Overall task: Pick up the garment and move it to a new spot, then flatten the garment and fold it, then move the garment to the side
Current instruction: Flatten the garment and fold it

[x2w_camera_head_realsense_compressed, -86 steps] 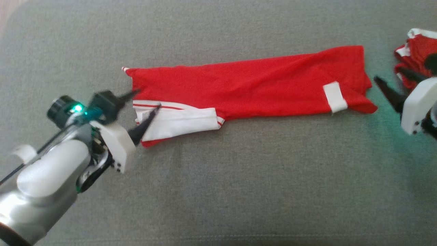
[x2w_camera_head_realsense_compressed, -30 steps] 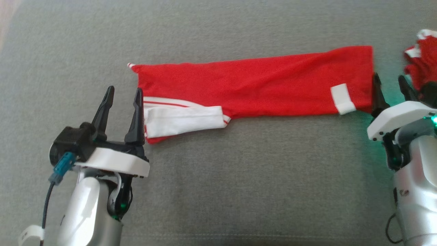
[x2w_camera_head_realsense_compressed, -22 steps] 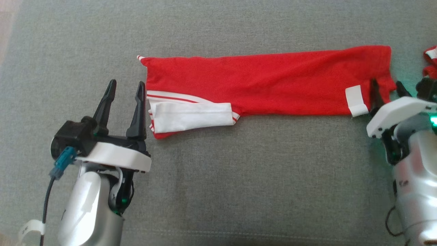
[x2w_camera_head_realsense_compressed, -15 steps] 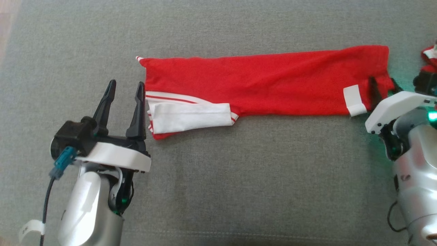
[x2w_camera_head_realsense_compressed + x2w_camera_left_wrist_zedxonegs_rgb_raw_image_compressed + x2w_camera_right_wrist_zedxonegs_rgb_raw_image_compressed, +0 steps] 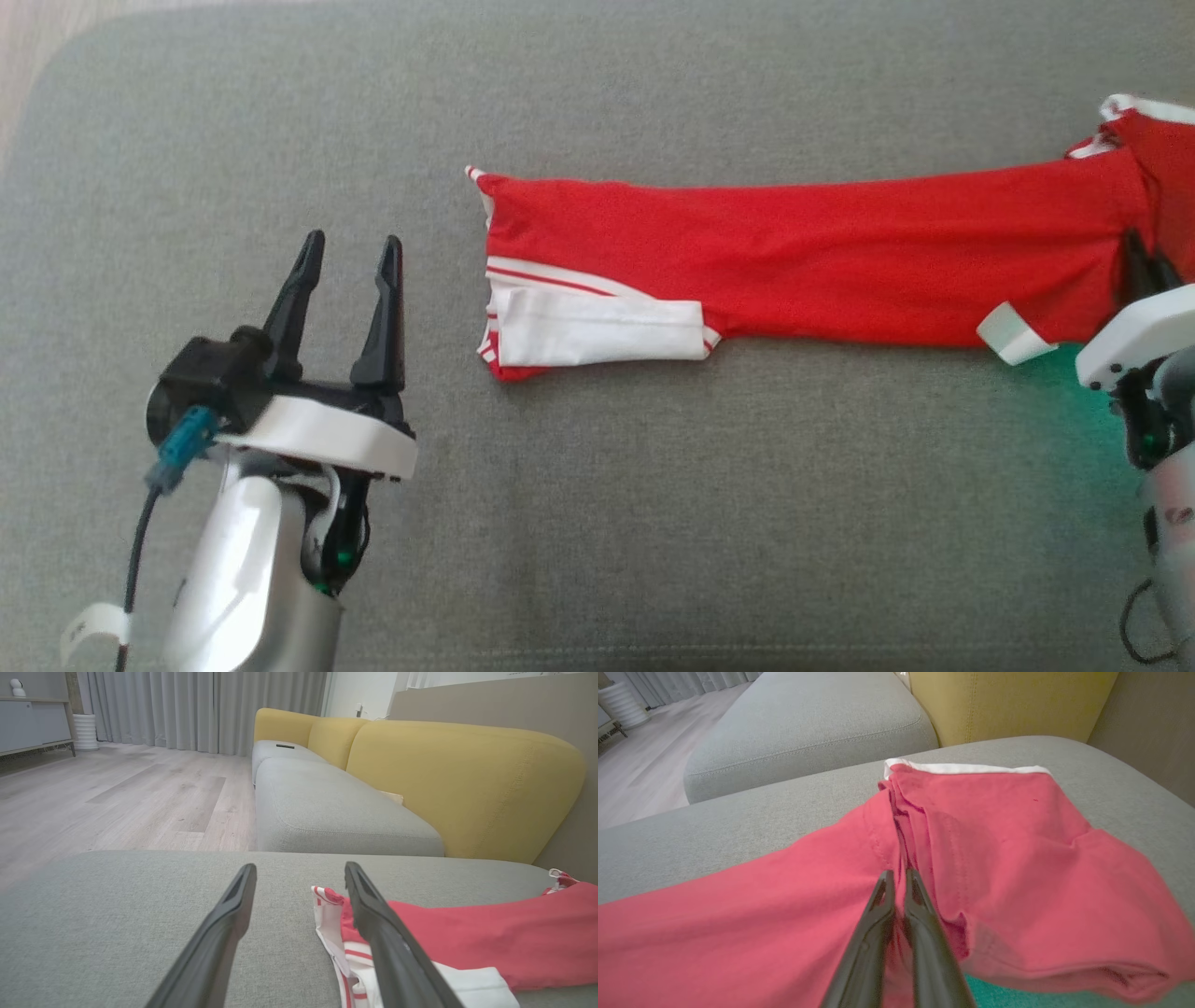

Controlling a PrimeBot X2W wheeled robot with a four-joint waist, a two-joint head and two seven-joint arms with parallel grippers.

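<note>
Risk: long red folded fabric garment (image 5: 840,252) lies stretched across grey upholstered sofa cushion (image 5: 653,513). White-trimmed left end free, could drag or unfold if pulled from right alone. Left tool (image 5: 352,245) spread wide, empty, near that end, not touching; fingers point away from robot. Right tool (image 5: 899,873) pinched shut on bunched right end. Thin bite, may slip. Right arm cropped, pose unclear.

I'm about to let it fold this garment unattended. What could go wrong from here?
The right gripper has its jaws shut on a thin pinch of the garment; it may slip out when pulled.
The left gripper stands open, apart from the cloth, so a one-sided pull could drag and wrinkle it, disturbing the folded white panel.
More red cloth lies against the pinched end and might be caught too.
</note>
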